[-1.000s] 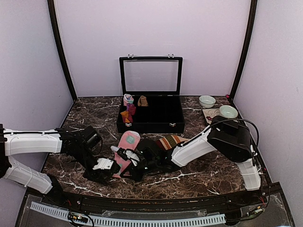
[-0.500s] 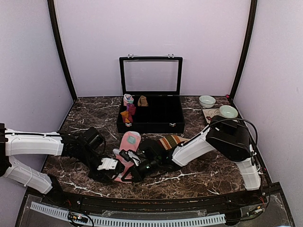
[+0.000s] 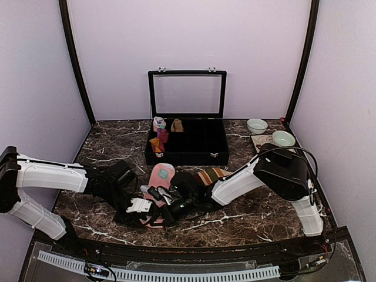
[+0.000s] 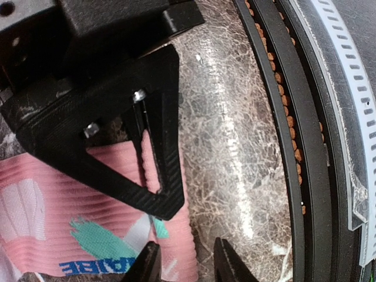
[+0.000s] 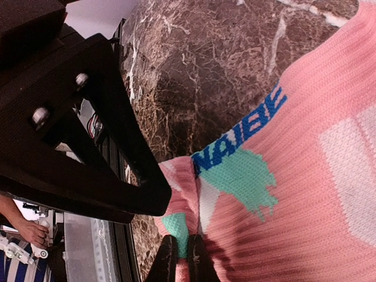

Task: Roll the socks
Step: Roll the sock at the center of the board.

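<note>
Left gripper (image 3: 143,207), lower left of centre: we see its jaws apart over the near end of the pink sock (image 3: 158,176), one finger (image 4: 150,176) on the fabric. Right gripper (image 3: 167,210), just beside: pinched on that sock's folded edge. Striped sock (image 3: 210,175), right of centre, untouched. Risk, in our judgement: the thin pinch slips and the fold springs flat.

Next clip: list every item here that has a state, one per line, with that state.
Pink patterned sock: flat on the marble table, near end pinched up.
Striped red-brown sock: lying flat, untouched.
Black glass-lidded case: lid open, upright.
Left claw: open, beside the pink sock's edge.
Right claw: shut on the pink sock's folded end.
Two pale green bowls: upright.
</note>
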Robot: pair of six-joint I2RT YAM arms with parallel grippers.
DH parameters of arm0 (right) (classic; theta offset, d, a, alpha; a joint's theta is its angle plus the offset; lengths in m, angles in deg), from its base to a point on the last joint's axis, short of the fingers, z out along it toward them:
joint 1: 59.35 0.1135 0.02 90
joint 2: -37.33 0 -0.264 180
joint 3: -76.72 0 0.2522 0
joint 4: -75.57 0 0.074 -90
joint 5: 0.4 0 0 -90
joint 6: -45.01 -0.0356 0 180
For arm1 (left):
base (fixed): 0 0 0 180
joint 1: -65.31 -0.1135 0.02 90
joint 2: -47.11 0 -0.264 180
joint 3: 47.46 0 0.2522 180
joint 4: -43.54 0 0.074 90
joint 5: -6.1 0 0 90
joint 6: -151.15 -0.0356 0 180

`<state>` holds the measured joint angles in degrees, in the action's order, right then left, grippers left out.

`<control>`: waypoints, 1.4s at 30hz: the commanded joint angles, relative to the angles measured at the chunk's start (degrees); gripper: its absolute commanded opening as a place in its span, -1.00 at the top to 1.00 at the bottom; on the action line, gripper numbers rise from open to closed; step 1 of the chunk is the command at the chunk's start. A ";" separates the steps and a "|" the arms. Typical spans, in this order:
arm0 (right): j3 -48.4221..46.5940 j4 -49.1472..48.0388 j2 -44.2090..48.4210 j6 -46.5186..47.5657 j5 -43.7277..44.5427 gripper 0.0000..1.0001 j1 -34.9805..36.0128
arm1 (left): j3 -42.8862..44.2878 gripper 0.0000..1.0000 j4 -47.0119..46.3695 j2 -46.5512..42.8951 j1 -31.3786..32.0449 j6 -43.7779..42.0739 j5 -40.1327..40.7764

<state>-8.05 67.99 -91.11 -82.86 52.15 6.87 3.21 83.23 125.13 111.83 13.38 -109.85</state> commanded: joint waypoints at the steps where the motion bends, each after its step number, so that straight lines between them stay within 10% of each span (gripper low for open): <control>1: 2.51 9.25 -4.88 -2.56 1.30 1.00 -0.17 | -1.66 0.41 -1.26 -0.90 0.41 0.65 0.77; 16: 4.24 4.54 -5.02 -5.47 0.30 0.95 -0.90 | -2.99 0.89 -4.27 3.10 0.44 1.53 1.85; 30: 6.40 4.77 -4.34 -4.93 -0.62 0.96 -1.08 | -4.26 0.38 -2.49 1.71 0.41 3.19 -0.47; 42: 7.52 5.76 -3.64 -3.75 -1.05 1.00 -1.13 | -5.48 0.58 -8.62 4.54 0.42 6.45 9.86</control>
<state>-4.77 60.60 -91.04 -87.23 50.23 6.06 -0.57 75.10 126.73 112.36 18.30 -107.63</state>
